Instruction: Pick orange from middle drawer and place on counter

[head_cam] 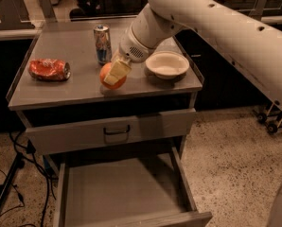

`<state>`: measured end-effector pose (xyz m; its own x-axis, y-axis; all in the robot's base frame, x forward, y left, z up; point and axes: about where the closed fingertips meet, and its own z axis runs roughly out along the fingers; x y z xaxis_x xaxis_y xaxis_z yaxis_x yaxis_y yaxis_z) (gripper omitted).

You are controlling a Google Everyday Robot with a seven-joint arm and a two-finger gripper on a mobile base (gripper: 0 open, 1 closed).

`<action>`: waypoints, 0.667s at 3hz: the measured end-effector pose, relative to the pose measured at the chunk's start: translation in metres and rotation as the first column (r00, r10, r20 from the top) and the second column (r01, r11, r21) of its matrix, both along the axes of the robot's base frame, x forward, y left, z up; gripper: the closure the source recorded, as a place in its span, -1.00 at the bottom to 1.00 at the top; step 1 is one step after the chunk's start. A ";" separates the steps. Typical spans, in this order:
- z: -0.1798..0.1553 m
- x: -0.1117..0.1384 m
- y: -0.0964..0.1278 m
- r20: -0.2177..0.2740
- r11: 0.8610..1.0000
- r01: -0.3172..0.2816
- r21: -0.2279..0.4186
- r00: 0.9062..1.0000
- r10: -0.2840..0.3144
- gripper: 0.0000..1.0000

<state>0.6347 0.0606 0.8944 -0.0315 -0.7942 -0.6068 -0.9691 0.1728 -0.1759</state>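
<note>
Claw [114, 76], on the white arm's tip, pinches the small round orange fruit [105, 76], which sits low on the flat grey metal worktop [74, 88] near its front edge. A white bowl [167, 64] lies toward the right edge, a crumpled red drink can [49, 69] toward the left. Below, the wide grey metal middle drawer [122, 188] stands open.

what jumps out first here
A big white arm sweeps in from the right, its gripper at the orange near the counter's front edge, close to a can and a white bowl. Below, the middle drawer stands open, its floor bare.
</note>
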 end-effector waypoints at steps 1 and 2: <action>-0.002 0.002 0.005 -0.014 1.000 -0.021 -0.001 1.000 0.021 1.00; -0.004 0.012 0.009 -0.026 0.999 -0.038 -0.007 0.999 0.038 1.00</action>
